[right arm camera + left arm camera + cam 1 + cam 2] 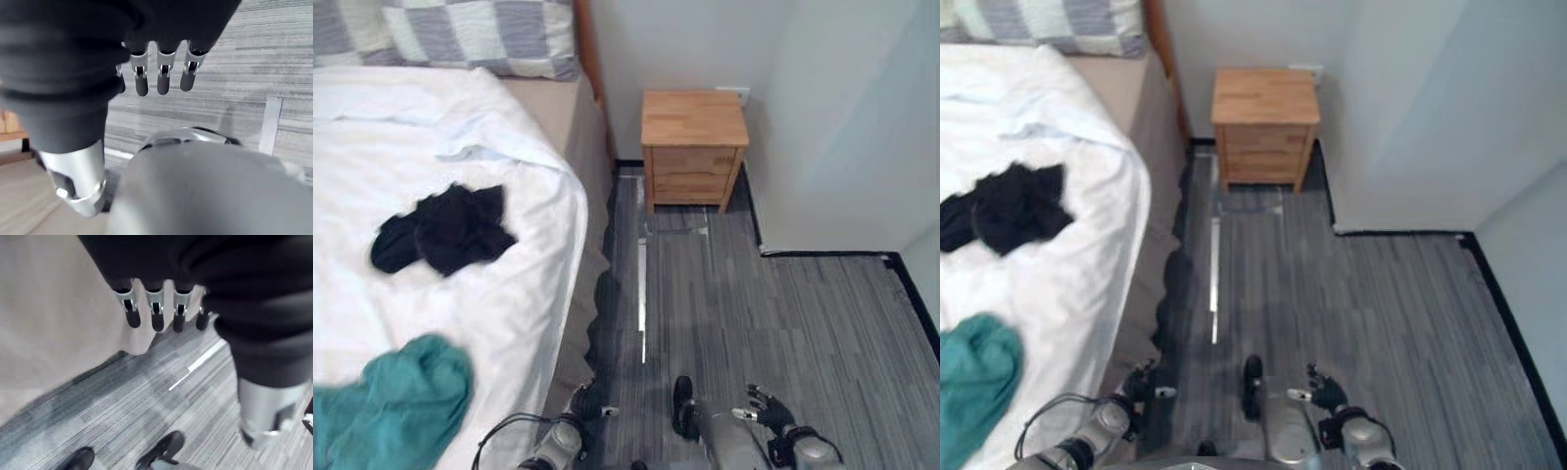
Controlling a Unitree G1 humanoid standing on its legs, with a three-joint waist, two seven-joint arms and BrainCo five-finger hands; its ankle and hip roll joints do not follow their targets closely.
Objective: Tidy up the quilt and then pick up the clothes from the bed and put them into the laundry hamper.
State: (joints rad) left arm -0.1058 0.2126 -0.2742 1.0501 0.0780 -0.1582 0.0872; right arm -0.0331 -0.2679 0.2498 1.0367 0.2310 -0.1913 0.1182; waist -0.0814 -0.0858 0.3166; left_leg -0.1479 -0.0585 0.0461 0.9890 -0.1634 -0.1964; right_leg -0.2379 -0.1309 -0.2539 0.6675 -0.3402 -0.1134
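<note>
No readable text or signs

Nothing legible stands on the wooden nightstand [693, 147], the checked pillow [480, 34], the white quilt [431, 196] or the grey floor [783, 323]; no labels, brands or numbers can be made out.

My left robot hand [161, 308]: a dark ribbed cover over the back and wrist; a row of silver fingers [128, 303] with black slots down their middles, ending in rounded dark tips; a thick silver-grey thumb [266, 406] set apart, cylindrical, with a small round fastener near its end.

My right robot hand [156, 63]: same dark ribbed cover, same silver fingers [164, 68] with dark rounded tips; a silver-grey thumb [76, 181] bearing a small round screw on its side.

My forearms: smooth silver-grey casings, rounded and glossy, each meeting a black wrist section.
</note>
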